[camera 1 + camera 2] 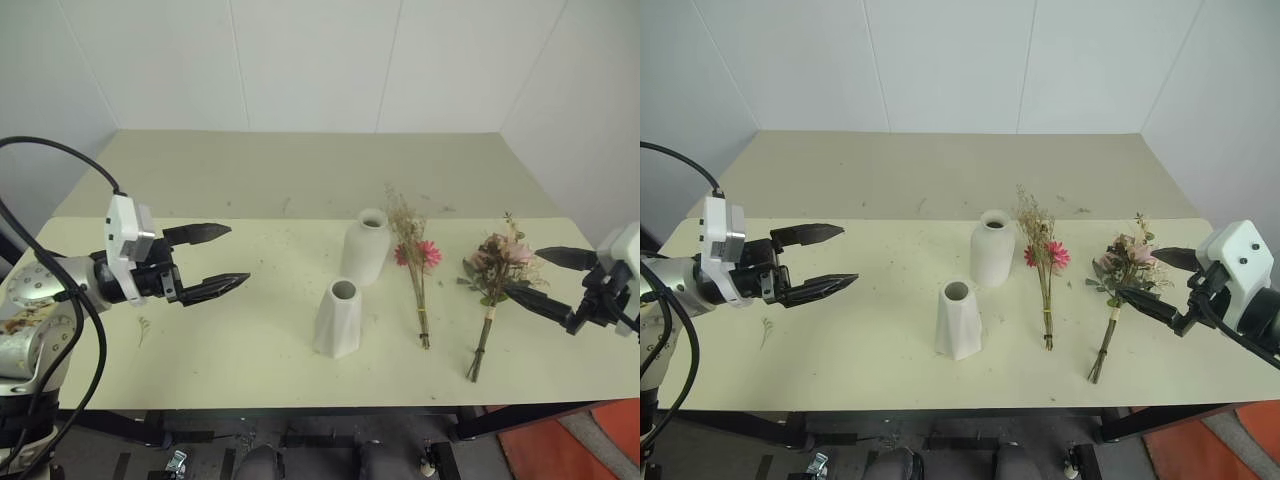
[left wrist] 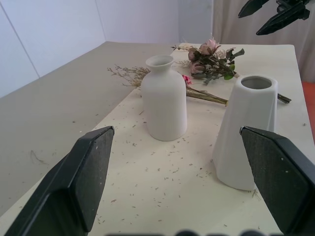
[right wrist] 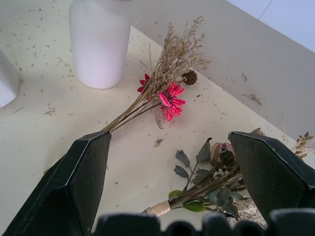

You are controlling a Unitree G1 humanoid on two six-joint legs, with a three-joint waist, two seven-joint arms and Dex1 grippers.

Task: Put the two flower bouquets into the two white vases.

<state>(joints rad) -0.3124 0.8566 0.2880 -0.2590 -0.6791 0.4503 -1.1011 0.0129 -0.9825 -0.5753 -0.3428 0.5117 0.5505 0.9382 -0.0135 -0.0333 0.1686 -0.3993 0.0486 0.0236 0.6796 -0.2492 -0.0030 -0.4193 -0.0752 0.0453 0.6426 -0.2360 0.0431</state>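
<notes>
Fingers of the left gripper [image 1: 215,260] stand spread and empty over the left part of the desk [image 1: 240,350], well apart from everything it has to deal with.

Right of it, near the middle, stand the two vases, both upright and both empty: the faceted vase [image 1: 339,318] toward the front edge and the bottle-shaped vase [image 1: 366,246] just behind it. Being matte ceramic, they look heavy enough to stay put under a light nudge, but the narrow mouths leave little room, so stems would have to go in nearly vertical.

Next comes the slim bouquet [image 1: 415,262], lying flat with its pink daisies and grasses toward the back and its bare stems toward the front. It looks very light and brittle; crumbs of dried matter already litter the desk. The stems, about midway, seem the safest place to pinch it.

Furthest right lies the fuller bouquet [image 1: 494,277], also flat, heads to the back. Its twine wrap [image 3: 158,209] is probably the firmest hold, since the stems are bundled there and less likely to splay or snap.

Beside it, the right gripper [image 1: 545,279] hovers with fingers wide apart, holding nothing, its tips either side of the blooms.
</notes>
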